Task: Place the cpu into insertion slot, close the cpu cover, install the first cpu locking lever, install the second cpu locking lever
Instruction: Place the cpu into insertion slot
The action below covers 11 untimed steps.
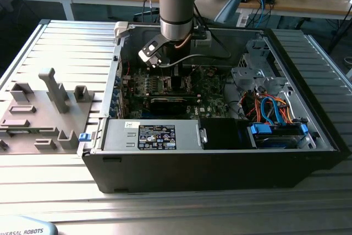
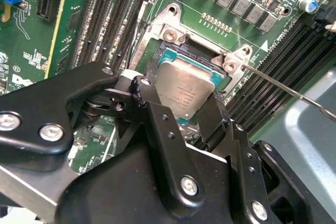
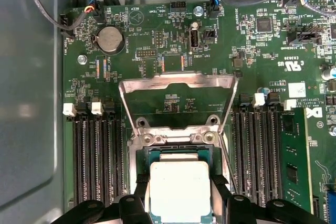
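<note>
Exterior view: arm (image 1: 176, 4) reaches into the open computer case (image 1: 220, 169), gripper (image 1: 168, 65) upper centre of frame. Second wrist view: jaws clamped on the cpu (image 2: 186, 90), over the insertion slot (image 2: 176, 51). First wrist view: cpu cover (image 3: 178, 81) stands open.

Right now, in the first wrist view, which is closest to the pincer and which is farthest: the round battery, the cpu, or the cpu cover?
1. The cpu, gripped in the pincer, over the insertion slot.
2. The cpu cover, flipped open just past the slot.
3. The round battery, far across the green board.
</note>
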### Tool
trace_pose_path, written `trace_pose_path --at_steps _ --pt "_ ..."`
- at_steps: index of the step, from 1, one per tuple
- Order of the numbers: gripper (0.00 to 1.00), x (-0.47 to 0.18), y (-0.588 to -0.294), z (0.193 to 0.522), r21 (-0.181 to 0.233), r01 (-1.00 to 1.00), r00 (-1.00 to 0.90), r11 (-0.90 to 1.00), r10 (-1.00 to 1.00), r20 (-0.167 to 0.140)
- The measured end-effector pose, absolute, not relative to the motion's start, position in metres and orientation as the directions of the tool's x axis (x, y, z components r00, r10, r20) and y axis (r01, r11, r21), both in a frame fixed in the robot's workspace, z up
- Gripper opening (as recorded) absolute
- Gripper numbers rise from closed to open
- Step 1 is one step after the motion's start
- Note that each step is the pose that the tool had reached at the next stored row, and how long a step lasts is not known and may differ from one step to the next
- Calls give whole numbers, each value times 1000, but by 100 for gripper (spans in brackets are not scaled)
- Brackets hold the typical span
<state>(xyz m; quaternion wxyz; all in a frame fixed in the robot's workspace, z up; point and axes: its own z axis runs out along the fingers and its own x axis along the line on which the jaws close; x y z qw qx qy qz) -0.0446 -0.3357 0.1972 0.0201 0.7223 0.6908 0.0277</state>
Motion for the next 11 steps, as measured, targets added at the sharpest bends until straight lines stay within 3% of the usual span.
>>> trace_pose_path --at_steps 7,10,11 --pt "55 -44 -335 196 68 997 44 -45 999 14" --pt "67 -44 -336 196 68 997 44 -45 999 13" --pt "67 -44 -336 196 67 997 44 -45 999 13"
